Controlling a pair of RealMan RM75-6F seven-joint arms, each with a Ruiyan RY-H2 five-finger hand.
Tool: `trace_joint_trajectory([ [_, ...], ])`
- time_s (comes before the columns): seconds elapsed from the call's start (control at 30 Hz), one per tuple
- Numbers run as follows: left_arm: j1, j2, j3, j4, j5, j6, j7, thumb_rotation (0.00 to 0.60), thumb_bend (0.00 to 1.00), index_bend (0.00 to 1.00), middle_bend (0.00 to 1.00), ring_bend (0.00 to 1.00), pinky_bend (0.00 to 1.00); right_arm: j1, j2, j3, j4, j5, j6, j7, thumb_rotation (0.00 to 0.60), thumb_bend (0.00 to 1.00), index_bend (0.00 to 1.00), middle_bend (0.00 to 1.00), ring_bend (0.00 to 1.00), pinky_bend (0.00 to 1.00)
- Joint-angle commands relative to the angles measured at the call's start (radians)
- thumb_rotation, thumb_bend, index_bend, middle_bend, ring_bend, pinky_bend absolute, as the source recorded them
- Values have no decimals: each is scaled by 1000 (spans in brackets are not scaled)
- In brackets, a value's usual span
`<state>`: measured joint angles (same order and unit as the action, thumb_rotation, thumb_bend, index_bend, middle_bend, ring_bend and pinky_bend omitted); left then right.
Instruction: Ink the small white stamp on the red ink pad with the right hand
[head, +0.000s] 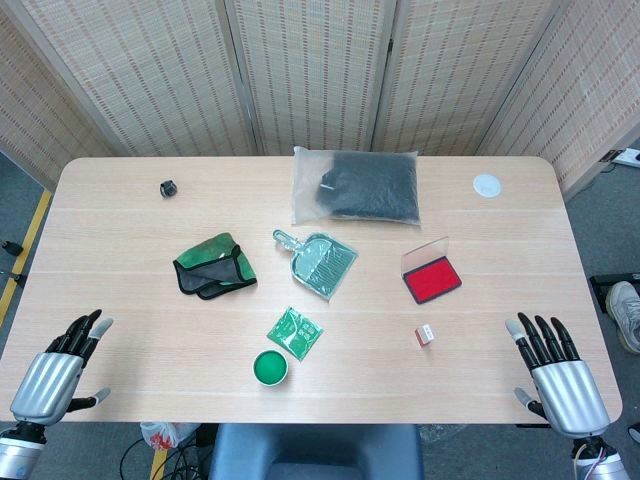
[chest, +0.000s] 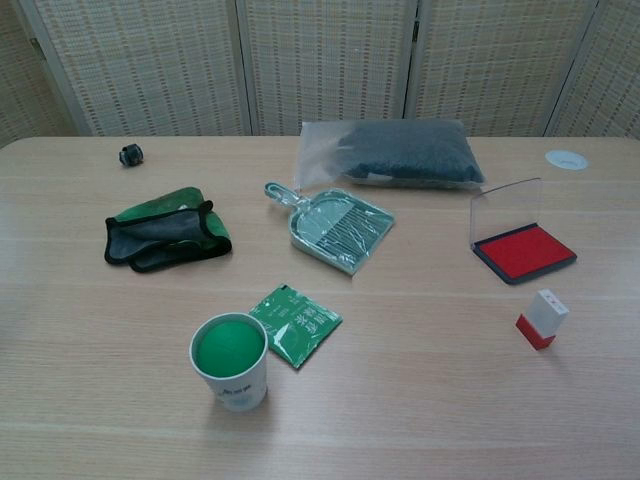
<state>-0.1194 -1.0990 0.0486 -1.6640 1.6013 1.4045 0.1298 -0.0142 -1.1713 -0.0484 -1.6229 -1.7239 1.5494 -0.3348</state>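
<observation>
— Waiting at the desk's near right corner, the right hand (head: 556, 368) holds nothing, fingers spread; the left hand (head: 58, 365) likewise.

— And the small white stamp (chest: 542, 318)?

— Upright just before the open red ink pad (chest: 524, 251); a clumsy pinch could topple it.

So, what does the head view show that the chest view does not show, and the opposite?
Only the head view shows the left hand and the right hand, both open with fingers apart at the near table edge, holding nothing. Only the chest view shows the side of the green-filled paper cup. Both show the small white stamp standing near the open red ink pad, apart from it, plus the dustpan, green cloth and dark bag.
</observation>
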Motion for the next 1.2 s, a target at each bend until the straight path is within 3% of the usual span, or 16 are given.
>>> trace_joint_trajectory([
  [0.03,0,0,0,-1,-2,-1,2,600,70,88,0,22,269,4,1,2,-1,7,-9,1,600,98,0,1,0,0],
  [0.4,-3,-1,3,1,14,6,-2,600,69,88,0,22,270,14,-4,2,4,21,-37,-6,600,98,0,1,0,0],
  [0.7,-9,-3,-4,7,-13,-12,-1,600,70,88,0,22,270,166,18,26,51,36,-247,145,600,99,14,41,0,0],
  [0.9,-13,-13,-8,7,-32,-24,15,600,70,88,0,22,269,289,77,52,-12,76,-426,198,600,163,189,69,0,0],
  [1.2,-8,-11,-11,3,-45,-19,14,600,70,88,0,22,270,406,32,91,-3,201,-608,153,600,194,230,71,0,0],
])
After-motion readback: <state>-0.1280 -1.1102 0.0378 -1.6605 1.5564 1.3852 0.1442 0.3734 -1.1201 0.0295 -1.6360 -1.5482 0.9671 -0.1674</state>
